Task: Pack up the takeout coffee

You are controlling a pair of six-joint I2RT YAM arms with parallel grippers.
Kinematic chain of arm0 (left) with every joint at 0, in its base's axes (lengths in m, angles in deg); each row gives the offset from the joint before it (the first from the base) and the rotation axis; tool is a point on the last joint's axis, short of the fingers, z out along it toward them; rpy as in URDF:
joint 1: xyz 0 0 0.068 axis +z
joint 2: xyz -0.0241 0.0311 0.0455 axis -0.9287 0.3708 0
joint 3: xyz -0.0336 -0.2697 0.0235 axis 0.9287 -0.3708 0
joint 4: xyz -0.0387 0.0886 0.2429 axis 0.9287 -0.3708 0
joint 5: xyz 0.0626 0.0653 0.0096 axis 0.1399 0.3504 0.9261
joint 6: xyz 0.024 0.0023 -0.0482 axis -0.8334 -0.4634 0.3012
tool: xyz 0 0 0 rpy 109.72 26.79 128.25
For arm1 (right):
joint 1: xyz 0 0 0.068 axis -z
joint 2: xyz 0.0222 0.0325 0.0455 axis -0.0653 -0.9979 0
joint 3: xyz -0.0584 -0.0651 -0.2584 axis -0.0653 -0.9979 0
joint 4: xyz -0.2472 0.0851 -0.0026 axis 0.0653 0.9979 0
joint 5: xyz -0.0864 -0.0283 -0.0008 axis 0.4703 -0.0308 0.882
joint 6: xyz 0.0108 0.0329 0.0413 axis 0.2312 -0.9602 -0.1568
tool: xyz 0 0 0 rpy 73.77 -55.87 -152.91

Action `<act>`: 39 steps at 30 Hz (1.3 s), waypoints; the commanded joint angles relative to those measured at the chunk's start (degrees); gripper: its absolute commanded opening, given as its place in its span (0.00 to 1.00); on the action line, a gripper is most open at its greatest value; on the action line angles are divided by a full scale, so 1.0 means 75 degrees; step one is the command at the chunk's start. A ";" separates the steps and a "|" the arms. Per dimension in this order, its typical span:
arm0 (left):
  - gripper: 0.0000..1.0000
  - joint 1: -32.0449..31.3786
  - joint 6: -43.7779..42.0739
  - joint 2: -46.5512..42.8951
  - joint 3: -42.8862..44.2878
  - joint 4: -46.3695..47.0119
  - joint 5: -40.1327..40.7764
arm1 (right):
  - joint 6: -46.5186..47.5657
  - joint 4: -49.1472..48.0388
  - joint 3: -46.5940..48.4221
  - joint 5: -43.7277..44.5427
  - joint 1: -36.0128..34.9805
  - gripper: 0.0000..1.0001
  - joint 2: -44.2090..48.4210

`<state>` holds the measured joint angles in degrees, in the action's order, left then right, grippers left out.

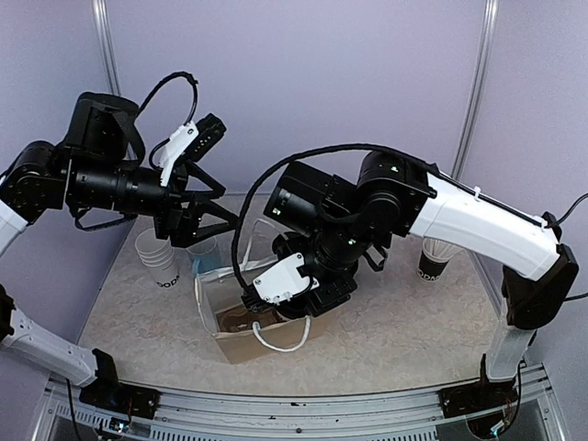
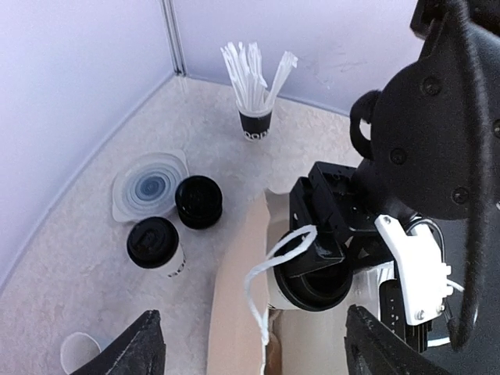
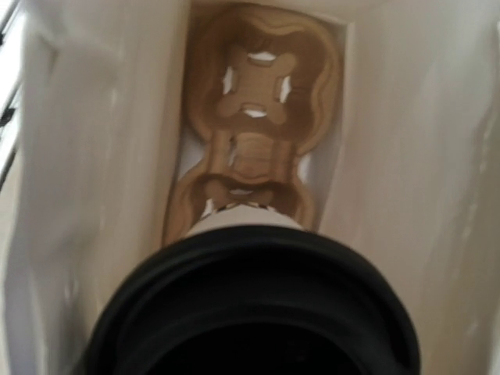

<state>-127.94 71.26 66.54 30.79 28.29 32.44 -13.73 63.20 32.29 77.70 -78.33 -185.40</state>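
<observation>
Right gripper (image 2: 316, 258): closed on the coffee cup (image 3: 250, 312) near its black lid, holding it upright in the mouth of the paper bag (image 1: 266, 342), apparently so it can go straight down.
Cardboard cup holder (image 3: 250, 133): flat on the bag floor, at 12 o'clock from the lid in the right wrist view; the likely seat.
Bag handle (image 2: 269, 254): loops beside the cup; a snag risk.
Left gripper (image 1: 225, 207): fingers spread, empty, raised at 10 o'clock of the bag overhead, leaving the way clear.

My right wrist view shows the takeout coffee (image 3: 244, 222) blurred, its black lid (image 3: 250, 312) cut off at the bottom edge.
</observation>
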 commanded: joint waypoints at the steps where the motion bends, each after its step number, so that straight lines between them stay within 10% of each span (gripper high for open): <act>1: 0.81 0.0149 0.0144 -0.0580 -0.1062 0.1230 0.0565 | -0.0308 0.0092 -0.0405 0.0207 -0.0271 0.50 0.0363; 11: 0.80 0.1876 0.0814 0.0366 -0.2937 0.2992 0.0305 | -0.0139 -0.0549 -0.2042 0.0760 -0.1055 0.47 0.1178; 23: 0.77 0.1937 0.0933 0.1710 -0.3659 0.3914 -0.0828 | 0.1067 -0.3210 -0.5274 0.1922 -0.1635 0.48 0.2919; 39: 0.73 0.1934 0.0693 0.2568 -0.4158 0.3939 -0.1612 | 0.1635 -0.5084 -0.6008 0.2410 -0.1641 0.47 0.2867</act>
<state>-113.64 77.54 84.70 0.64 56.84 23.02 -3.35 30.64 -10.37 93.68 -90.53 -164.11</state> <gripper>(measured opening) 0.737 0.688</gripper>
